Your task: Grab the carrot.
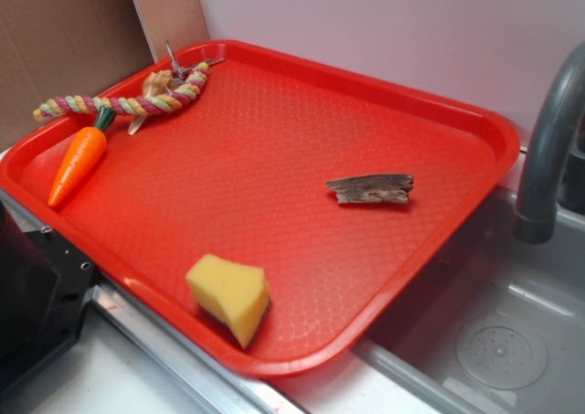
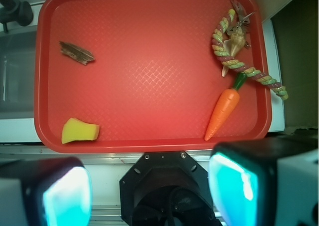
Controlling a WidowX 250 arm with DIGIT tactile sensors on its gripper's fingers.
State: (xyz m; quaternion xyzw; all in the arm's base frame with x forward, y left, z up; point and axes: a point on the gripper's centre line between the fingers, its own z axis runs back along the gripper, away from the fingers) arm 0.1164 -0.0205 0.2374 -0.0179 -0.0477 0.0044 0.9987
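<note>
Gripper (image 2: 149,191) hung high above the near edge of the red tray (image 2: 149,6), fingers (image 2: 67,196) spread wide and empty, probably for a clear survey, while the carrot (image 2: 223,113) lay untouched in the near right corner, its green stem under the braided rope (image 2: 234,61).

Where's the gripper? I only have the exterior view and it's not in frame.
Observer: In the wrist view the gripper hangs outside the tray, short of its near rim.
Operator: Open?
Observer: Yes, the fingers are spread wide with nothing between them.
Operator: Lined up on the carrot?
Observer: Not centred. The carrot lies ahead of the finger at the image's right side, with its tip pointing back toward that finger.
</note>
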